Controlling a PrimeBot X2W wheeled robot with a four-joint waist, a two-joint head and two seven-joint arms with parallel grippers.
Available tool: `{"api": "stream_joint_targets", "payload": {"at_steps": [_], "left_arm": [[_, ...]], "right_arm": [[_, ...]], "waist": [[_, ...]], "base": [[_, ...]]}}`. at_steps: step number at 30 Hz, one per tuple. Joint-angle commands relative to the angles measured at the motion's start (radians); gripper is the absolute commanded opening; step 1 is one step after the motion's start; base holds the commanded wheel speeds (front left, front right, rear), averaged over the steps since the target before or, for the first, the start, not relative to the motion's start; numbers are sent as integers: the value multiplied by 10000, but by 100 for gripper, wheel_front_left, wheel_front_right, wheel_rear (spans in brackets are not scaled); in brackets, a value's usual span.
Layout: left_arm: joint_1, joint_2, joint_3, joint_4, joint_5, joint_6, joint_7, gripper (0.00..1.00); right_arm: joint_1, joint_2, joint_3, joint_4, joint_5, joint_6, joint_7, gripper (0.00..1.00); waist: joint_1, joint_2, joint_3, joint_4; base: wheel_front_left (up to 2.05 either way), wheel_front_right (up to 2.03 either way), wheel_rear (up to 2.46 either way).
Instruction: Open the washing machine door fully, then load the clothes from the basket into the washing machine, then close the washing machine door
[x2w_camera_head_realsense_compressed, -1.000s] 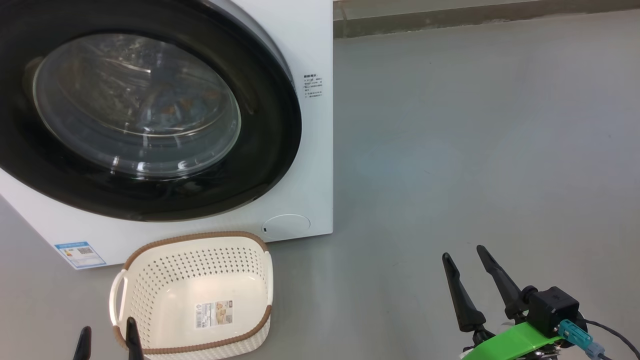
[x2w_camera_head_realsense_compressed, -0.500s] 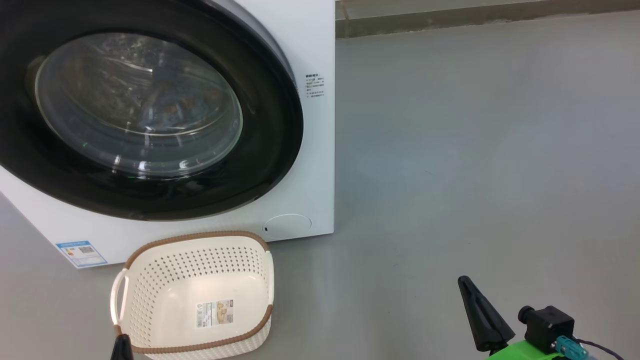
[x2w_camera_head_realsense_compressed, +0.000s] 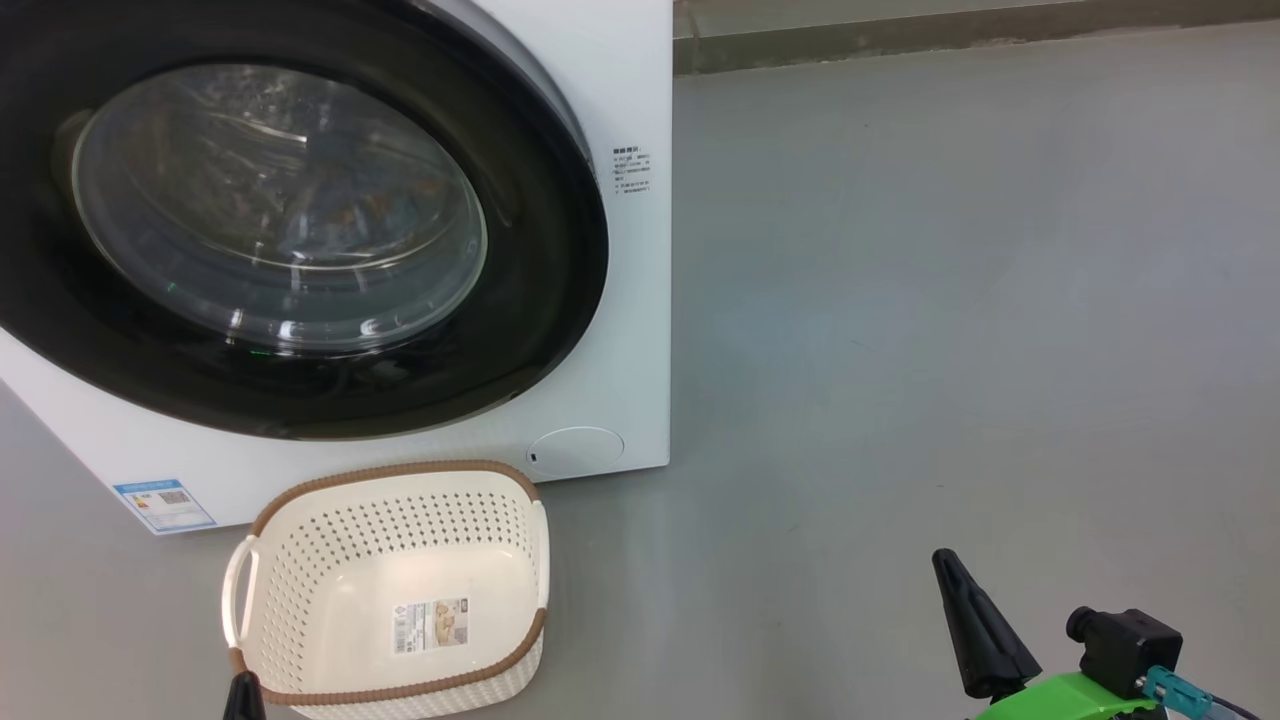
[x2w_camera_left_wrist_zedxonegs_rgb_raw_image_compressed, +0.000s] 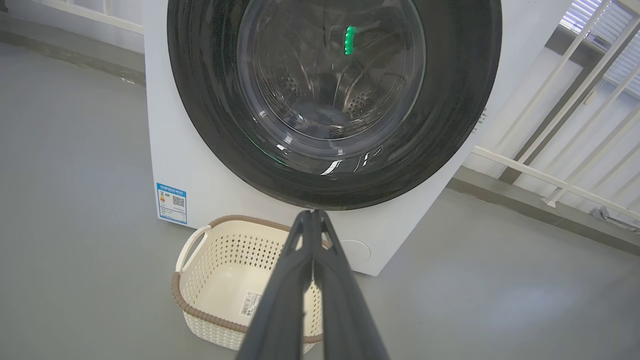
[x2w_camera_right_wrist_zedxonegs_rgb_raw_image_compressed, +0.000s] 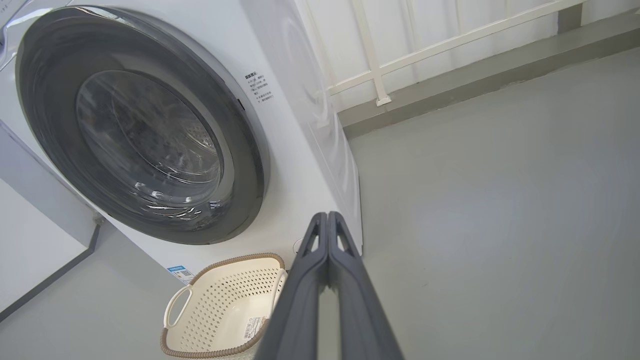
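The washing machine (x2w_camera_head_realsense_compressed: 630, 320) stands at the left of the head view with its door (x2w_camera_head_realsense_compressed: 545, 260) closed flat against the front. Through the glass, blue fabric with orange spots, the clothes (x2w_camera_head_realsense_compressed: 365, 212), lies inside the drum. The basket (x2w_camera_head_realsense_compressed: 400, 470) sits on the floor just in front of the machine, with just a paper label on its bottom. My left gripper (x2w_camera_head_realsense_compressed: 243, 693) is shut at the basket's near left corner; its fingers meet at the tip (x2w_camera_left_wrist_zedxonegs_rgb_raw_image_compressed: 311, 215). My right gripper (x2w_camera_head_realsense_compressed: 948, 562) is shut over bare floor to the right, with its tips pressed together (x2w_camera_right_wrist_zedxonegs_rgb_raw_image_compressed: 327, 216).
Grey floor (x2w_camera_head_realsense_compressed: 950, 300) stretches to the right of the machine. A raised kerb (x2w_camera_head_realsense_compressed: 950, 35) runs along the back, with a white railing (x2w_camera_right_wrist_zedxonegs_rgb_raw_image_compressed: 372, 75) above it. A round cap (x2w_camera_head_realsense_compressed: 575, 450) and a blue sticker (x2w_camera_head_realsense_compressed: 163, 503) sit low on the machine's front.
Both grippers went from open to shut. The right gripper dropped lower and to the right in the head view; the left sank until only its tip shows.
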Motion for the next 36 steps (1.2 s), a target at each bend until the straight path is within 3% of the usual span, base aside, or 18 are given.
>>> {"api": "stream_joint_targets", "payload": {"at_steps": [1,36], "left_arm": [[-431,160,68,-102,-301,-113,77,0],[-1445,363,178,725,-4163,-585,912,0]], "right_arm": [[-342,-71,-78,-215,328,-4,33,0],[-572,-163,-472,-137,4195,-11,921,0]], "waist": [[-1,0,1,3],[-1,0,40,52]], "base": [[0,0,0],[0,0,0]]}}
